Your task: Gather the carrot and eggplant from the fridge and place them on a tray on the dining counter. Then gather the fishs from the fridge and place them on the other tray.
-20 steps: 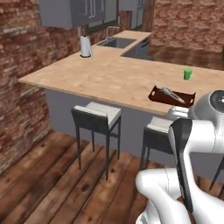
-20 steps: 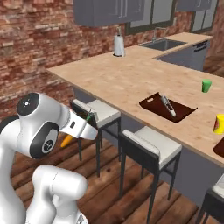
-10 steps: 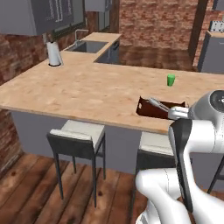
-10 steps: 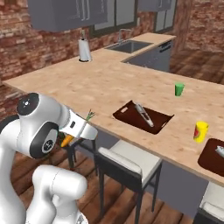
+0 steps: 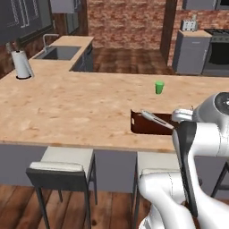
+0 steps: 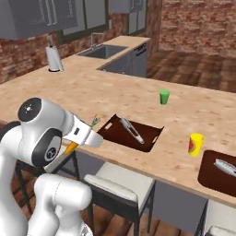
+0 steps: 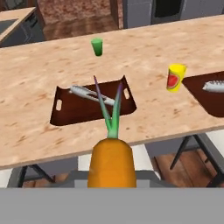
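Note:
My gripper point(image 6: 86, 137) is shut on the carrot point(image 7: 111, 163), an orange root whose green stalks point toward the counter. It hangs short of the front edge of the dining counter point(image 5: 67, 112), above the stools. Straight ahead lies a dark brown tray point(image 7: 65, 116) holding a pair of silvery tongs point(image 7: 89, 94). The other tray point(image 7: 205, 98), to the right, also holds tongs. In the right base view the near tray point(image 6: 113, 133) sits just beyond the carrot point(image 6: 69, 147). The eggplant and the fridge are out of view.
A green cup point(image 7: 97, 46) stands behind the near tray and a yellow can point(image 7: 176, 77) between the two trays. Grey-seated stools point(image 5: 62, 167) line the counter's front. A paper towel roll point(image 5: 21, 65) and sink point(image 5: 56, 53) are at the far left.
The whole picture has shifted as the base drove and turned toward the counter; the trays now sit closer and more centred. The carrot stays in my grip.

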